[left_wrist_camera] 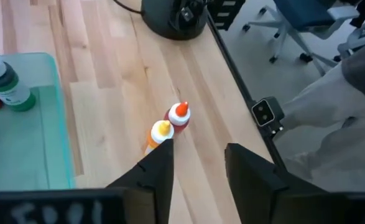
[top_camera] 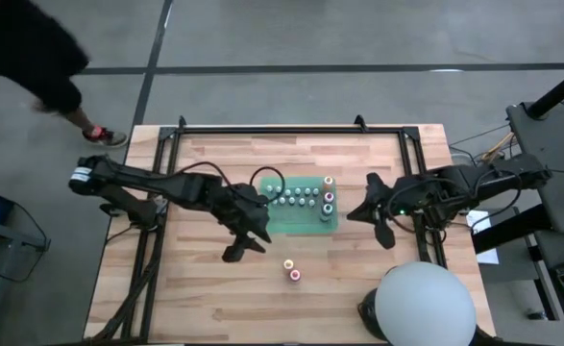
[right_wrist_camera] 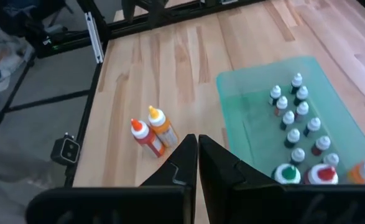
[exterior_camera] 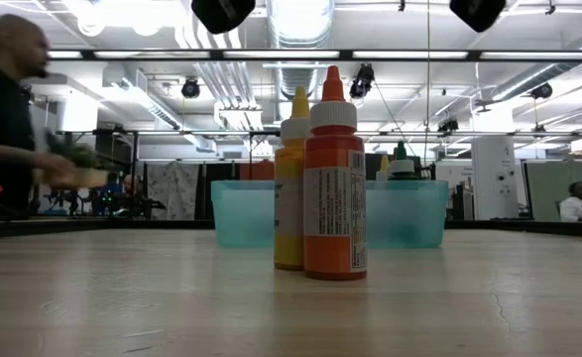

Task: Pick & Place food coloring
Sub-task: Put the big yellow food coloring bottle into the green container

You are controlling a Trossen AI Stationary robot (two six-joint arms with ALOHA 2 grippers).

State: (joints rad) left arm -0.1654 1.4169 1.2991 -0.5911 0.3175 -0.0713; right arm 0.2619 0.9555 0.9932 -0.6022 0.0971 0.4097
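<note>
High view: The left claw (top_camera: 248,240) is positioned above the wooden worktop (top_camera: 195,298), just beside the near-left corner of the green tray (top_camera: 301,223). Its fingers are parted and grasp nothing. The right claw (top_camera: 370,213) is positioned off the right edge of the tray, clenched and empty. Small food coloring bottles (top_camera: 298,198) stand in rows inside the tray, with larger bottles (top_camera: 328,200) along its right side. Two dropper bottles (top_camera: 292,270) stand together on bare worktop, near the tray's front edge and apart from it. A white dome (top_camera: 424,306) rests at the near-right corner of the worktop. A person (top_camera: 32,58) is on the floor beyond the far-left corner.

Low view: An orange bottle (exterior_camera: 334,188) and a yellow bottle (exterior_camera: 291,183) stand upright and touching, in front of the translucent tray. The person stands at the left of the room.

Left wrist view: The left fingers (left_wrist_camera: 154,177) are separated, with the two dropper bottles ahead of them on the worktop. A green-capped bottle (left_wrist_camera: 2,81) stands in the tray.

Right wrist view: The right fingers (right_wrist_camera: 185,163) are pressed together with nothing between them. The two dropper bottles stand just beyond them; the small bottles stand in two rows in the tray.
</note>
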